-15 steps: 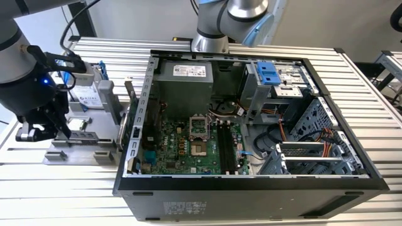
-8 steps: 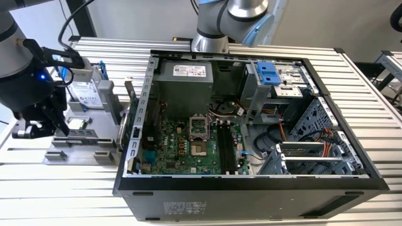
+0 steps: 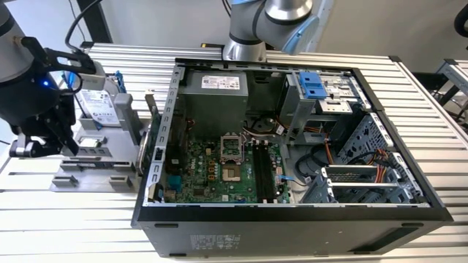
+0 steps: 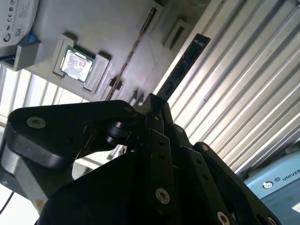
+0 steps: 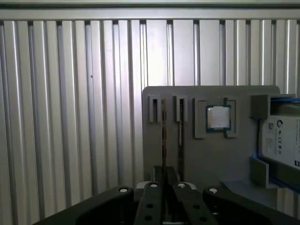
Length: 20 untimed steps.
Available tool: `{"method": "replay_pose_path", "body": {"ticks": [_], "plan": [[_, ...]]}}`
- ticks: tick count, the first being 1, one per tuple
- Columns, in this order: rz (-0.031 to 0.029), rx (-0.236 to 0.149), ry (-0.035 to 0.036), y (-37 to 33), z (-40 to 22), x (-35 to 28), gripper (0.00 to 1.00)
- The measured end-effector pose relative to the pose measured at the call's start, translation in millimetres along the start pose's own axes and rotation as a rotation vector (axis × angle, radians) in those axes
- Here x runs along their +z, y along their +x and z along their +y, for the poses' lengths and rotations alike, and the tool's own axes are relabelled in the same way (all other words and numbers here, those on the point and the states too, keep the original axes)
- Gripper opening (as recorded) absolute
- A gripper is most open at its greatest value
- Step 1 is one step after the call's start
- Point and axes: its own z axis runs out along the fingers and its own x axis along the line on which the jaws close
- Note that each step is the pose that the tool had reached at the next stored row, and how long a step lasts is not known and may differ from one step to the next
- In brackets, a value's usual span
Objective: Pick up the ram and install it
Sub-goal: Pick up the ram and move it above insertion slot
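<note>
At the exterior view's left, we see the gripper (image 3: 48, 147) above a gray fixture tray (image 3: 91, 181) holding a hard drive (image 3: 96, 105). In the second wrist view, its jaws pinch the ram (image 4: 183, 68), near a processor (image 4: 75, 63). Rightward, an open computer case (image 3: 292, 233) sits on the worktop (image 3: 66, 230).

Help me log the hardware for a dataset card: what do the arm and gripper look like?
The arm is silver-grey tubing with light-blue joint caps. The gripper is black, built of bolted link bars with silver screws; a black cable runs by its wrist.
</note>
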Motion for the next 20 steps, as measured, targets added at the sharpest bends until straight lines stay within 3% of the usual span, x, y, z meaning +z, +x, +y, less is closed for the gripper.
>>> {"method": "replay_pose_path", "body": {"ticks": [20], "plan": [[0.0000, 0.000, 0.0000, -1.4, 0.2, -29.4, 0.00]]}}
